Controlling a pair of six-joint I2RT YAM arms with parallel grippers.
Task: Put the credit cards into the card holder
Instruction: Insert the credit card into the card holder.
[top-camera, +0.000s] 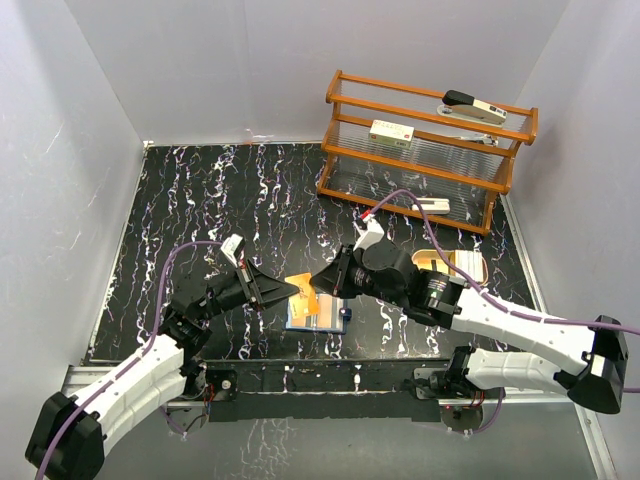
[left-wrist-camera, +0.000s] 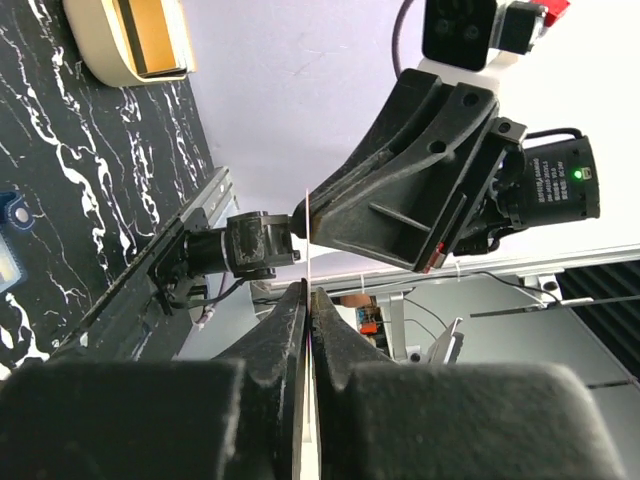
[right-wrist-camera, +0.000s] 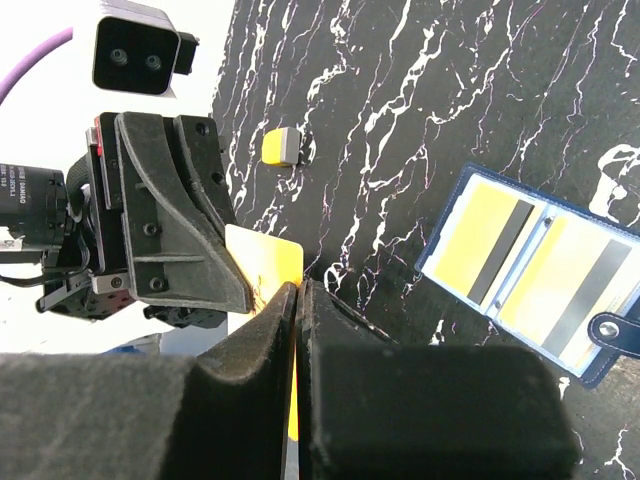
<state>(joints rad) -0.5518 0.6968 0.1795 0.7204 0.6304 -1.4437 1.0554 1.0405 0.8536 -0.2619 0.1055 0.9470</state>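
Orange credit card hangs at mid-frame, over the open card holder (navy rim, tan pockets) lying on the black marbled surface. Left fingers clamp one end of it, and right fingers clamp the other.

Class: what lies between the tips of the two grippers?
One orange credit card, pinched by the left gripper and the right gripper at once, near the open card holder. The top view shows it, and the right wrist view confirms it.
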